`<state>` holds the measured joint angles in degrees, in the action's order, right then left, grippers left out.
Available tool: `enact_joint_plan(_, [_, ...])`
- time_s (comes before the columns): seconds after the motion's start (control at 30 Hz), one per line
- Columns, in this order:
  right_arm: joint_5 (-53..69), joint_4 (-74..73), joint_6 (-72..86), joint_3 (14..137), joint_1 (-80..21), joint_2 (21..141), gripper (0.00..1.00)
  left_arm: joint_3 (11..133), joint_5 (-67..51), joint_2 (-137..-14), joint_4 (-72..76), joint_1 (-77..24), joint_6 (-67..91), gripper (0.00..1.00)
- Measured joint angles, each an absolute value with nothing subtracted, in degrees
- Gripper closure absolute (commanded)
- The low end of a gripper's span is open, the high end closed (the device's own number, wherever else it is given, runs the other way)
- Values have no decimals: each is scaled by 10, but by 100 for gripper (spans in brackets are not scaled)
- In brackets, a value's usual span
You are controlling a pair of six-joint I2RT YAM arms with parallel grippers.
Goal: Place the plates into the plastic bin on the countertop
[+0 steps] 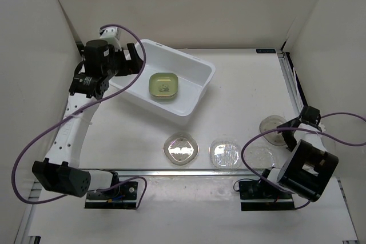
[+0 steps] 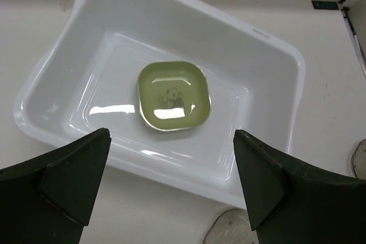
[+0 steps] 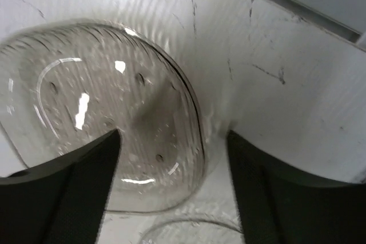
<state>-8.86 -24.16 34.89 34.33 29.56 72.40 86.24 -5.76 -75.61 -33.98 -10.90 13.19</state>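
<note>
The bin (image 1: 191, 78) is seen upper centre in the top view, set at an angle on the countertop (image 1: 240, 90); a green plate (image 1: 163, 85) is lying flat on its floor, and a panda print is shown on it in the left wrist view. The left gripper (image 2: 171, 135) is held above the bin's left end; its fingers are spread wide and nothing is held between them.

At the right of the top view, a clear plate (image 3: 86, 101) is resting on the countertop, well apart from the bin; the right gripper (image 3: 172, 134) is lowered over it. In the right wrist view the fingers are spread wide, one on each side of the plate's near edge; the left finger (image 3: 68, 198) is seen over the plate and the right finger (image 3: 269, 198) over bare countertop just beside it; the plate is not clamped, though contact cannot be judged. A second clear rim (image 3: 189, 227) is partly seen at the bottom of that view.

Two more clear plates, a left one (image 1: 181, 149) and a middle one (image 1: 226, 152), are lying side by side in the lower centre of the top view, near the front rail (image 1: 189, 172).
</note>
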Motion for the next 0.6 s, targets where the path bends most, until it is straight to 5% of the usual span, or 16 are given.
enact_joint_plan(0.1, [-91, -205, 360, 331, 296, 722, 43, 819, -52, -736, -344, -109, 140, 1])
enact_joint_plan(0.2, [-89, -168, 368, 317, 295, 721, 78, 784, -49, -725, -356, -109, 147, 1])
enact_joint_plan(0.3, [-81, -141, 380, 305, 289, 717, 100, 759, -45, -709, -369, -109, 154, 1])
enact_joint_plan(0.6, [-96, -142, 369, 338, 201, 647, 100, 732, -30, -674, -390, -109, 160, 1])
